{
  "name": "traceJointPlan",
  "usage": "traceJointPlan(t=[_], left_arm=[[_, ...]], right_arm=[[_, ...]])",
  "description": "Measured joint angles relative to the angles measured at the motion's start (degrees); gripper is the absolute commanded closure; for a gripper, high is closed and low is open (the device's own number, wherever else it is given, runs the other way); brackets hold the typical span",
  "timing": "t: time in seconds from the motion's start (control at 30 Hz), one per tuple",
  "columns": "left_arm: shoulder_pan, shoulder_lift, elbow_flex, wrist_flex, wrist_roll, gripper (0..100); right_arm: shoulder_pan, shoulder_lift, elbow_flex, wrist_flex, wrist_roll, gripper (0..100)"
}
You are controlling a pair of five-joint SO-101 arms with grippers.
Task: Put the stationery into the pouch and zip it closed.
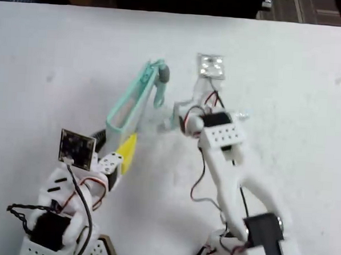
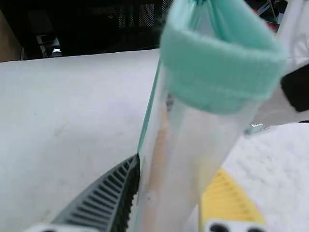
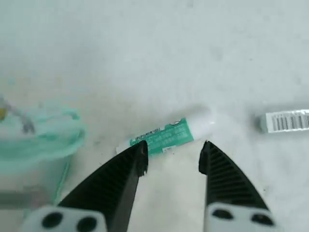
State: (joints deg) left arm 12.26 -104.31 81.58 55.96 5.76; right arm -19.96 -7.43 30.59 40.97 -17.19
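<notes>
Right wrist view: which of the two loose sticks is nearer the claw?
The green-labelled stick, lying just ahead of the open right claw; the barcoded one sits farther off, aside.

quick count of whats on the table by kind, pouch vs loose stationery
pouch: 1
loose stationery: 2 (green-and-white stick, white barcoded piece)
total: 3
Anything already inside the pouch is too unclear to count.
</notes>
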Motion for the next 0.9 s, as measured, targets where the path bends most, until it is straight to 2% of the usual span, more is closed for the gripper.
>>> traceJointPlan(t=[0.13,0.3,0.53,0.9], left_arm=[[0.0,0.0,0.18,0.0,0.0,80],[0.0,0.0,0.18,0.0,0.0,80],[0.0,0.0,0.18,0.0,0.0,80],[0.0,0.0,0.18,0.0,0.0,80]], right_arm=[[1.76,4.22,-5.45,4.13,-7.3,83.1],[0.18,9.23,-9.58,7.38,-8.44,82.7],[-0.09,17.05,-15.03,7.82,-8.79,68.1],[0.53,24.44,-17.93,5.27,-8.79,72.1]])
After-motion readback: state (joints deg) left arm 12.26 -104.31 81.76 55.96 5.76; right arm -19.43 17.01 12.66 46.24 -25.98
